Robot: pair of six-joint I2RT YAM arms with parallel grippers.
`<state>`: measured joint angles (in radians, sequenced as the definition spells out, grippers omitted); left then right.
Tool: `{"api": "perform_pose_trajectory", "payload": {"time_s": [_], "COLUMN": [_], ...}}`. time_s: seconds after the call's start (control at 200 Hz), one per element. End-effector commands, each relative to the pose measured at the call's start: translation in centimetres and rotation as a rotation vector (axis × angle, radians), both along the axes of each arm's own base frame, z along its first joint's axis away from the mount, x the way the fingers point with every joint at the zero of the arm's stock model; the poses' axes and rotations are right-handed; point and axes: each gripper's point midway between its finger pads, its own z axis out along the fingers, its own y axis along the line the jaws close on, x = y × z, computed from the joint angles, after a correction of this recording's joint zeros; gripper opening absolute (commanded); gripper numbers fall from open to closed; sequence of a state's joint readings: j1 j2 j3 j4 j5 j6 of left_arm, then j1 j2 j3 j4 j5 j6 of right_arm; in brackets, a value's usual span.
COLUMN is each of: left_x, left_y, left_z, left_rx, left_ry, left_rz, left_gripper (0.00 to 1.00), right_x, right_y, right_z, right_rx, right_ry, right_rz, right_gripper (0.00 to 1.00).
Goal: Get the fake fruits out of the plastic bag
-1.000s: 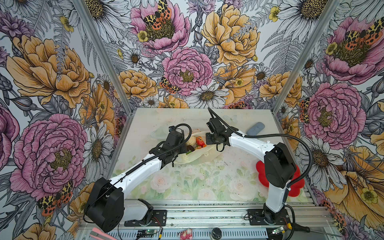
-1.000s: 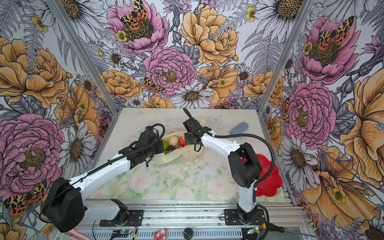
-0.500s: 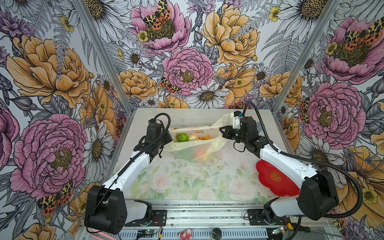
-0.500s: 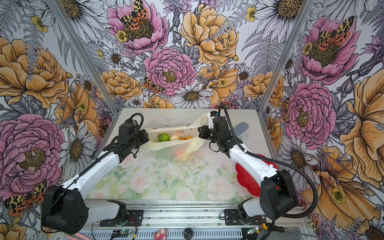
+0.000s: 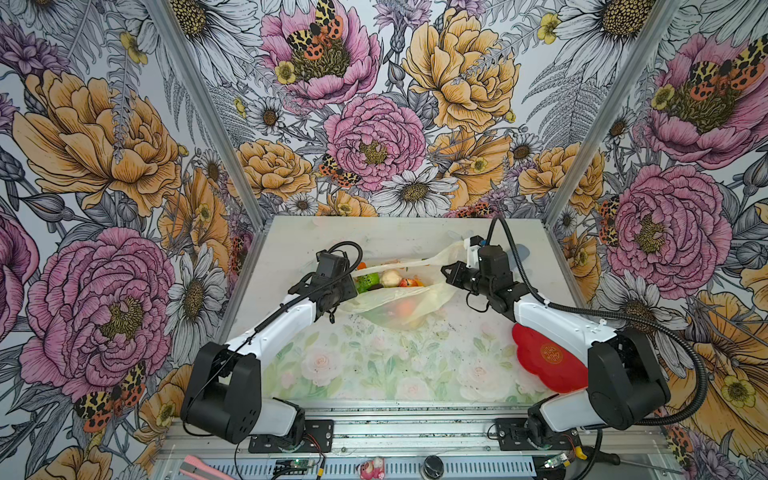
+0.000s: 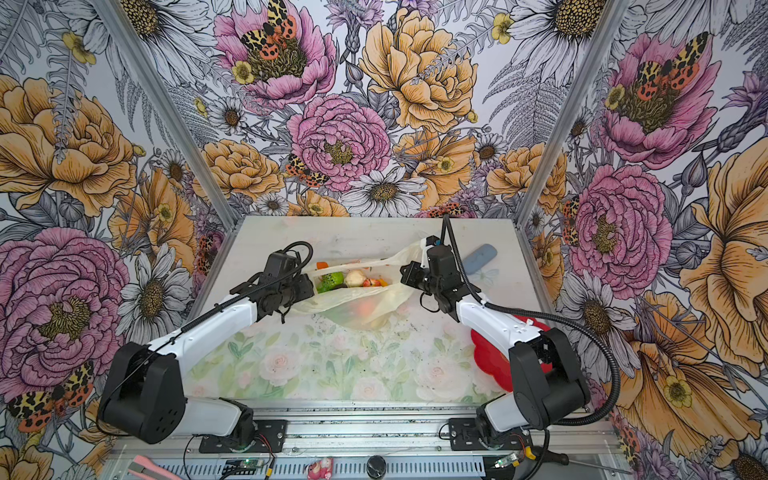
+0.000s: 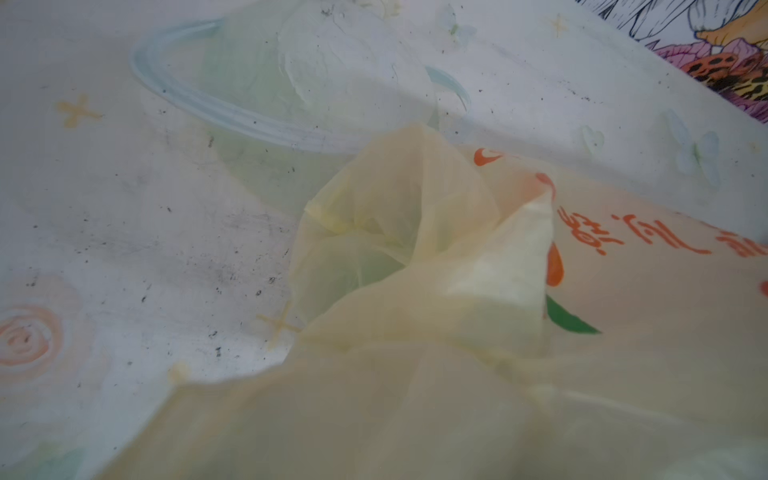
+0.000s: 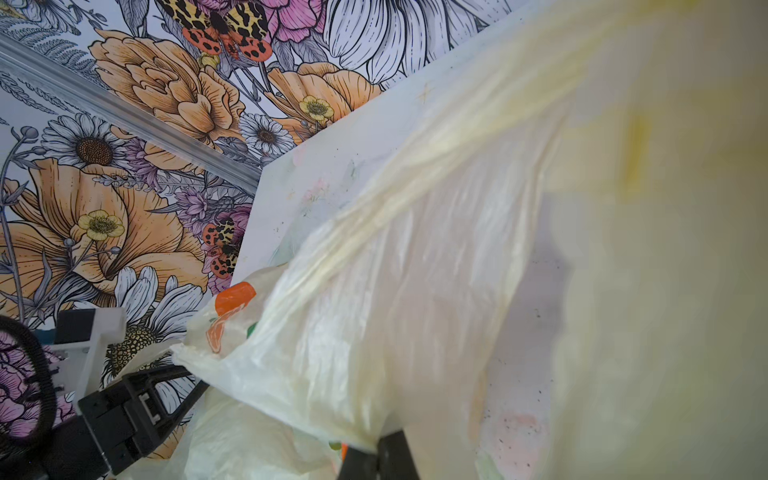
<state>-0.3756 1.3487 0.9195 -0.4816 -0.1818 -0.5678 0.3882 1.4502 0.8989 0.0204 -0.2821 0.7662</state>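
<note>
1. Step in hand: opening the bag. The plastic bag is slung between both arms over the counter, mouth upward. The fake fruits lie inside, none out.
2. Next move, as judged: one arm frees itself and reaches into the mouth.
3. Right fingers: closed on the bag's taut handle.
4. Left fingers: at the opposite rim; open or gripping, cannot tell.

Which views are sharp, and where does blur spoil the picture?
Both top views: sharp, evenly lit, fake fruits readable inside the plastic bag. Left wrist view: soft, bag film fills much of it. Right wrist view: wallpaper crisp, nearby bag blurred.
</note>
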Motion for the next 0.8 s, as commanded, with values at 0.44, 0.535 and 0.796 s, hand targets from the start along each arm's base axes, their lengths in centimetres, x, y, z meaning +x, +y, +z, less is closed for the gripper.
{"api": "perform_pose_trajectory", "payload": {"time_s": [0.44, 0.535, 0.796], "left_x": [-3.2, -3.7, -4.3], "left_y": [-1.1, -0.5, 1.7], "left_z": [-5.8, -6.6, -6.8], "left_rx": [-0.109, -0.103, -0.176], "left_ry": [0.082, 0.076, -0.021], "left_rz": [-0.055, -0.04, 0.033], "left_gripper": [0.52, 0.21, 0.0], "right_x": [-2.2, -1.3, 3.7], "right_y": [-1.5, -1.9, -2.4], "right_z": [0.2, 0.3, 1.2], "right_rx": [-0.019, 0.008, 0.156], "right_ry": [-0.049, -0.044, -0.019], "right_rz": [-0.012, -0.02, -0.037], "right_gripper": [0.0, 0.0, 0.0]}}
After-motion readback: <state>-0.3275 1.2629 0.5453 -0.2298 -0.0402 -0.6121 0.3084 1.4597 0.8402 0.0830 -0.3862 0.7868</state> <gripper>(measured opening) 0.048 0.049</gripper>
